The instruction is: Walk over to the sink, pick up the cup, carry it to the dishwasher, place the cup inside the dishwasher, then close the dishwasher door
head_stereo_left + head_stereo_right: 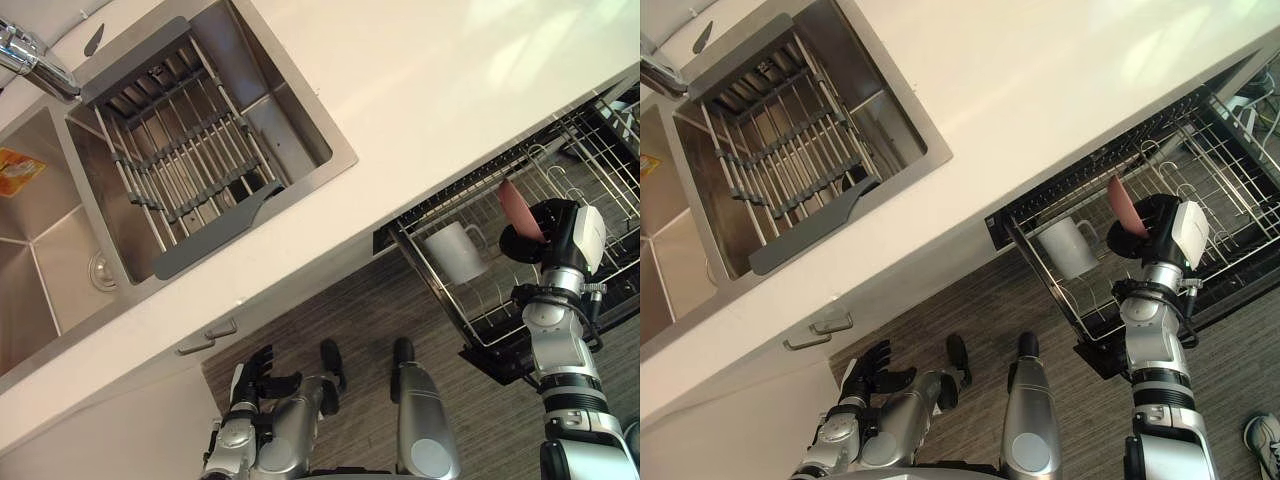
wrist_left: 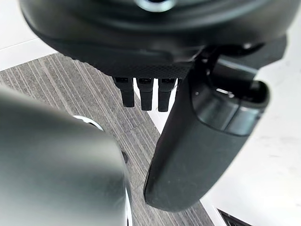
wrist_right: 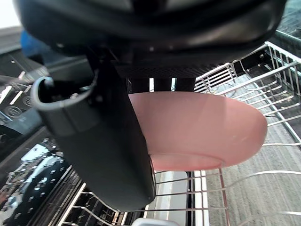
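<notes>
A shallow pink bowl (image 3: 202,129) is pinched between the thumb and fingers of my right hand (image 3: 110,155). In the left eye view that right hand (image 1: 527,240) holds the pink bowl (image 1: 518,208) on edge above the pulled-out wire rack (image 1: 432,290) of the open dishwasher. A white mug (image 1: 455,250) lies in the rack, just to the left of the bowl. My left hand (image 1: 262,375) hangs low over the floor with relaxed fingers (image 2: 143,94) and holds nothing.
The white counter (image 1: 450,90) runs above the dishwasher. A steel sink (image 1: 300,130) with a grey drain rack (image 1: 190,150) and a faucet (image 1: 30,60) lies at the left. A drawer handle (image 1: 208,337) sits below the counter. A person's shoe (image 1: 1262,440) stands at the lower right.
</notes>
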Robot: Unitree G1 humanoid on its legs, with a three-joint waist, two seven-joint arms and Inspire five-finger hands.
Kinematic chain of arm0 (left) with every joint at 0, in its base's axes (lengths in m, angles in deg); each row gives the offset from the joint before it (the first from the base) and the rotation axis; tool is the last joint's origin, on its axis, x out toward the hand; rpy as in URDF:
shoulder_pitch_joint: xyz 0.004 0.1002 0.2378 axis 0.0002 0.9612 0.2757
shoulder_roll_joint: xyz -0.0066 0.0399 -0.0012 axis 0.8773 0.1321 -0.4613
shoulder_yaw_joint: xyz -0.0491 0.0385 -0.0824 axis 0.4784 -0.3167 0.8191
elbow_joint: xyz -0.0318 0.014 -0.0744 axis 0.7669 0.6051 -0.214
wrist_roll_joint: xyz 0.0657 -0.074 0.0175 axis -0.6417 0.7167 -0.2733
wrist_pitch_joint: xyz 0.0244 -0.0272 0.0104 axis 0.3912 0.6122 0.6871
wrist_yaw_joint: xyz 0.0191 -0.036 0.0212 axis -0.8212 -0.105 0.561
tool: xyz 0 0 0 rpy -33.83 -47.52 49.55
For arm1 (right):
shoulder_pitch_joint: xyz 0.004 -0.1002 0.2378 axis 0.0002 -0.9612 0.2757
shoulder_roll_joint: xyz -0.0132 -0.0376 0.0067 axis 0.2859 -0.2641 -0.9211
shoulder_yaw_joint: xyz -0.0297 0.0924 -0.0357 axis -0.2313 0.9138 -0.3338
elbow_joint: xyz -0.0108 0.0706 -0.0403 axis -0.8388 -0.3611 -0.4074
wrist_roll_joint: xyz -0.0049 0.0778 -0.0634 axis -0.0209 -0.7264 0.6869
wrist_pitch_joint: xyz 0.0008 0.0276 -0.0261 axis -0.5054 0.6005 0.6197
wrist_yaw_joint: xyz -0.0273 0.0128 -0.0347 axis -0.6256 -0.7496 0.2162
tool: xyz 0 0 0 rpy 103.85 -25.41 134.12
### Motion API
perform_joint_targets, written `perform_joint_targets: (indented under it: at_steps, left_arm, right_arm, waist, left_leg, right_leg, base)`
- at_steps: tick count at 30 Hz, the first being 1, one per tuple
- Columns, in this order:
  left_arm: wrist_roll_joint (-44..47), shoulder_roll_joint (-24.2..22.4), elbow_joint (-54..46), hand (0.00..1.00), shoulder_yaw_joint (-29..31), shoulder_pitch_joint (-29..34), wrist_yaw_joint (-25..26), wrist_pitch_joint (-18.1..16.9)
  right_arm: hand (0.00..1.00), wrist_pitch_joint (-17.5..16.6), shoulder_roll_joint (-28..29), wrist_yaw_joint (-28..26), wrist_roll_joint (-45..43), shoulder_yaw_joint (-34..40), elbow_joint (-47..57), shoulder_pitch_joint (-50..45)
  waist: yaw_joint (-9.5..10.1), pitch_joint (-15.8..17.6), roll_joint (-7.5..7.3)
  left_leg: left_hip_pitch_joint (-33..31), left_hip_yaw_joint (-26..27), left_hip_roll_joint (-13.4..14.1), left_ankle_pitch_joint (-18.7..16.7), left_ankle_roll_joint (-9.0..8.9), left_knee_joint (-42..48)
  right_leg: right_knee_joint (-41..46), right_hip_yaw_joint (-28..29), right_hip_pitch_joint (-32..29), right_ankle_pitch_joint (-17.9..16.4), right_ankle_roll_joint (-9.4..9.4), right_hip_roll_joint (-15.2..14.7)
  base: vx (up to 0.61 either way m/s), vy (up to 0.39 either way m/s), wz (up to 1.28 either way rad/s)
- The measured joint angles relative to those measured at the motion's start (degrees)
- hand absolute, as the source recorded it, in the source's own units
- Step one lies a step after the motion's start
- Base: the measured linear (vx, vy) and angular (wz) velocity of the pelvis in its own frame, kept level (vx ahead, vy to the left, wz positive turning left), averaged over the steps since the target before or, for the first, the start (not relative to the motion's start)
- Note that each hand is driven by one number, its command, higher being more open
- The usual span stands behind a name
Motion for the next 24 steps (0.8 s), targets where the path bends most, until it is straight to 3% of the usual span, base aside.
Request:
perform_joint_targets:
  at_steps: [16, 24]
  left_arm:
    - [0.5, -0.2, -0.1, 0.9, 0.0, -0.4, 0.3, 0.0]
    - [0.5, -0.5, 0.0, 0.9, 0.1, -1.3, 0.4, 0.1]
  right_arm:
    - [0.9, 1.0, -0.1, 0.9, -0.7, 0.3, -0.9, 2.6]
    - [0.9, 1.2, 1.7, 0.9, -0.7, 0.6, 4.9, -1.3]
  waist:
    - [0.72, 0.0, 0.04]
    - [1.35, 0.1, -0.03]
  left_leg:
    - [-1.5, 0.0, -0.2, 0.2, 0.3, 0.2]
    - [-1.5, -0.1, -0.1, 0.2, 0.29, 0.6]
  right_leg:
    - [0.8, -0.4, -1.5, 0.0, 0.0, -0.5]
    - [0.8, -0.6, -1.2, 0.0, 0.0, -0.5]
  base:
    - [-0.01, 0.001, 0.02]
    - [0.0, 0.0, 0.01]
